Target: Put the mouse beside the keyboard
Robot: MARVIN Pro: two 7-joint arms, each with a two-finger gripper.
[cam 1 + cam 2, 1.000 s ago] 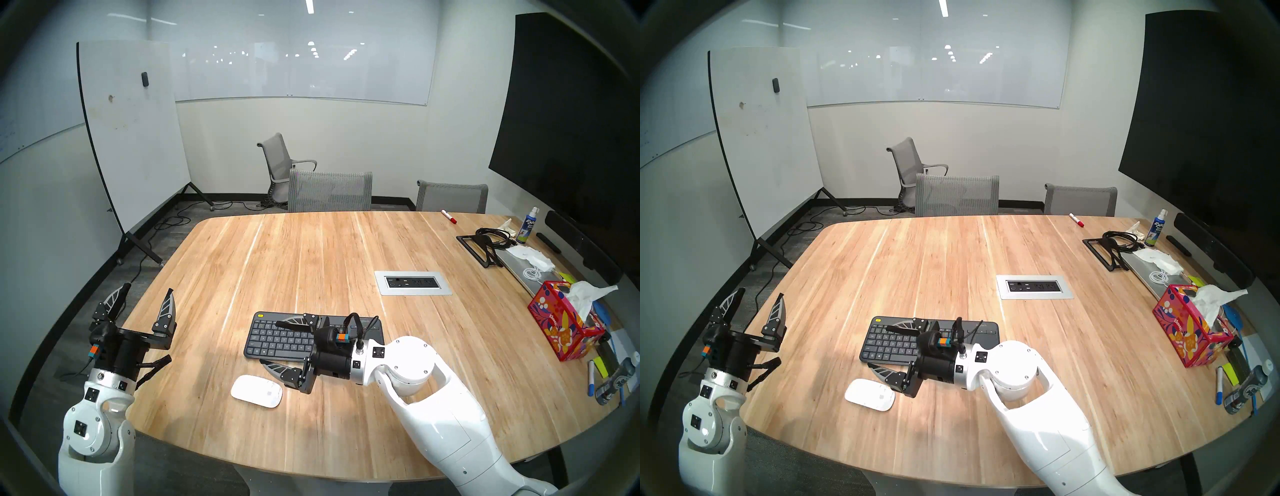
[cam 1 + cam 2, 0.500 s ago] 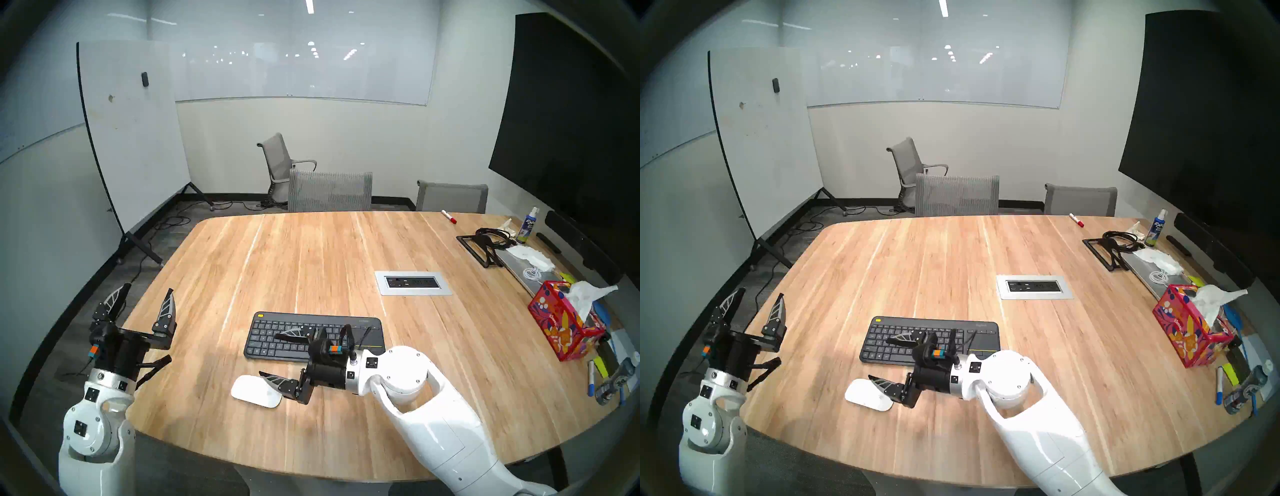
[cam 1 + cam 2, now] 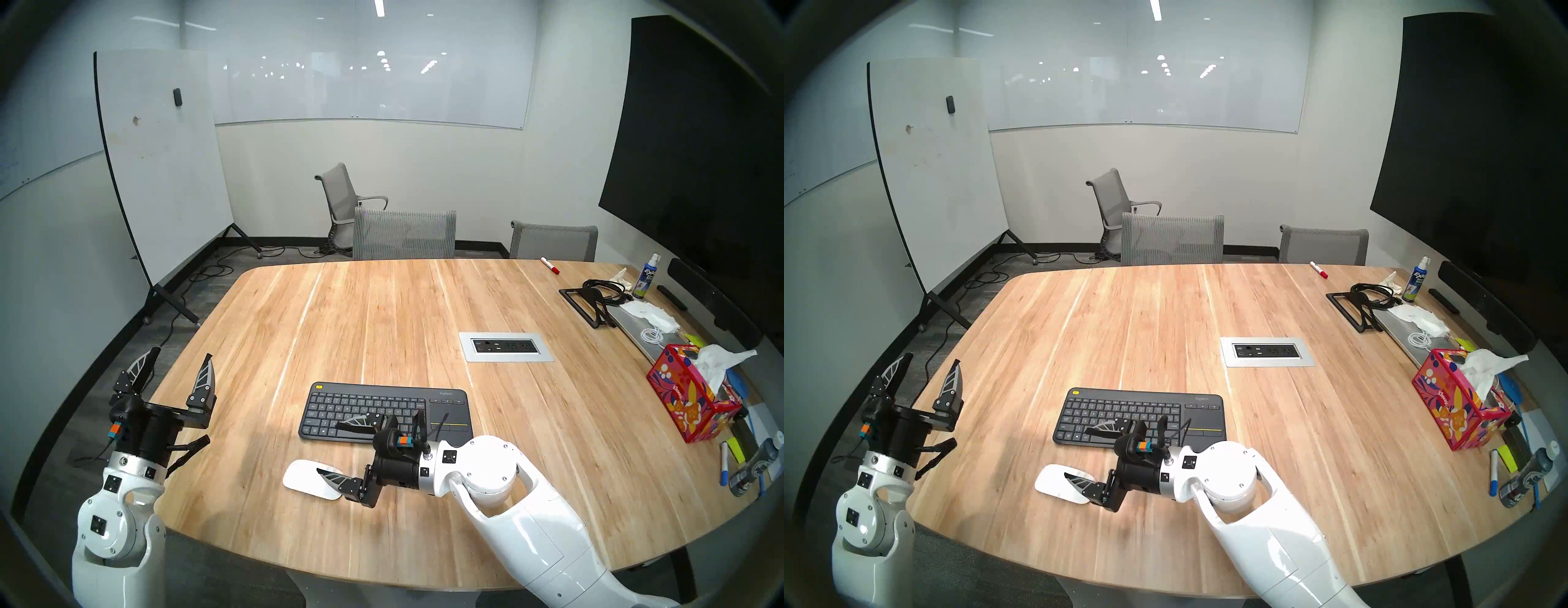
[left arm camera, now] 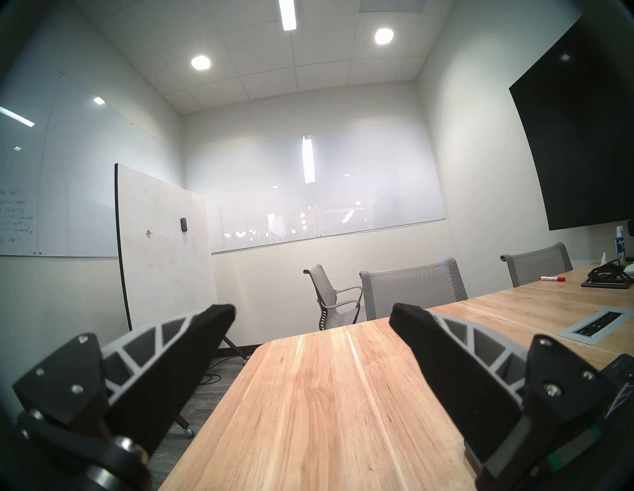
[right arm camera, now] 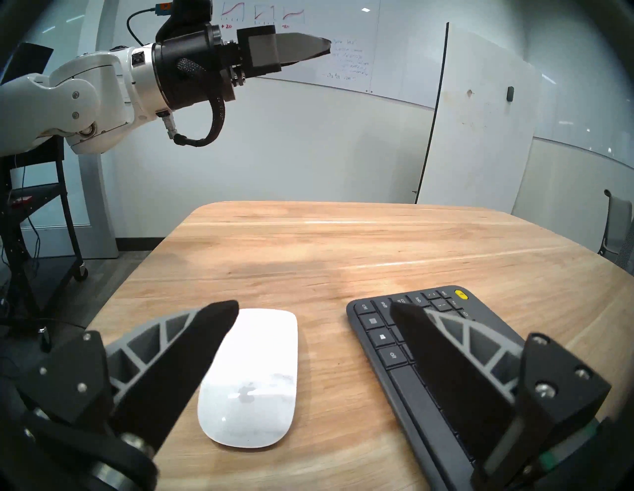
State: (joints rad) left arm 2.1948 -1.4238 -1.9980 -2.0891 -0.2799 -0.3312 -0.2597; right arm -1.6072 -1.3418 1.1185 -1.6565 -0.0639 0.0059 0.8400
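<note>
Lowered and drawn back, right gripper [image 3: 337,449] now straddles mouse [image 3: 303,477] and keyboard [image 3: 382,407] edge, jaws wide, holding nothing. Mouse lies on worktop [image 3: 382,318] just before keyboard. I judge grasp comes next. Left gripper [image 3: 176,365] idles, wide.

A wooden table [image 3: 382,305] carries a silver power outlet panel [image 3: 505,347] set flush in its top, and along its right edge a red patterned tissue box [image 3: 687,399] with a tissue sticking up, a white-capped blue spray bottle [image 3: 645,278], a red marker [image 3: 550,265], a coil of black cable [image 3: 602,288] and crumpled white tissues [image 3: 649,314]. Beyond the far edge stand three grey mesh chairs [image 3: 404,234]. A rolling whiteboard [image 3: 161,170] leans at the left, and a large dark screen [image 3: 695,153] hangs on the right wall.
</note>
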